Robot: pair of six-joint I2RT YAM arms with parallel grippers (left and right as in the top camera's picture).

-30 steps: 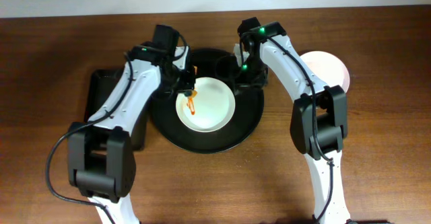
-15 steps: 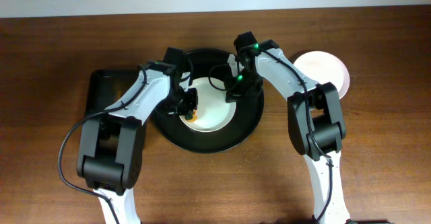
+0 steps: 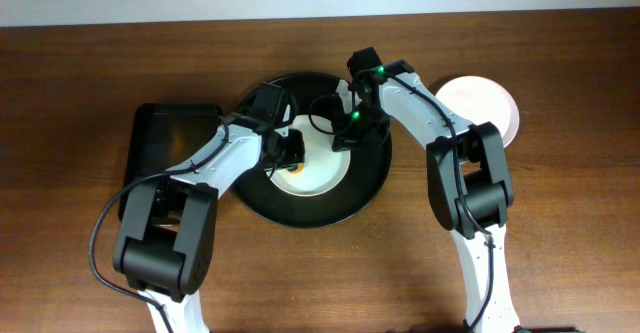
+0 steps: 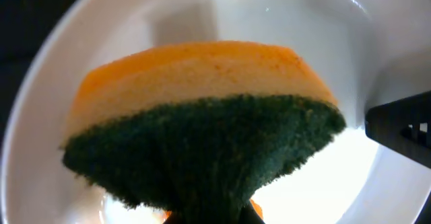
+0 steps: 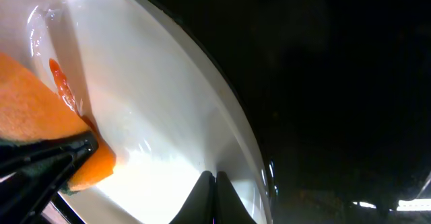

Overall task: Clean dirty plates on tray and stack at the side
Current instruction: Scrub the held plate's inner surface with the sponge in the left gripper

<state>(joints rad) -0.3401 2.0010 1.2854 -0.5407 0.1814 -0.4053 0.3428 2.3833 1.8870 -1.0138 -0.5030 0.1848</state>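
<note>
The dirty plate [image 3: 318,173] is lying inside the round tray [image 3: 300,213] at the middle of the table [image 3: 70,63]. At the far left, a small rectangular tray [image 3: 160,133] is sitting just beside the round one. The left gripper [image 3: 290,151] is reaching over the plate's left part, clamping a sponge [image 4: 202,116], green scrubbing side toward the camera and orange side pressing against the white surface. An orange smear [image 5: 60,83] is showing on the plate next to the sponge. The right gripper [image 5: 214,183] is coming in over the plate's right edge with its fingers closed together, tips resting just inside the rim. Farther right, a second plate [image 3: 492,105] is sitting on the bare wood, outside the round tray.
</note>
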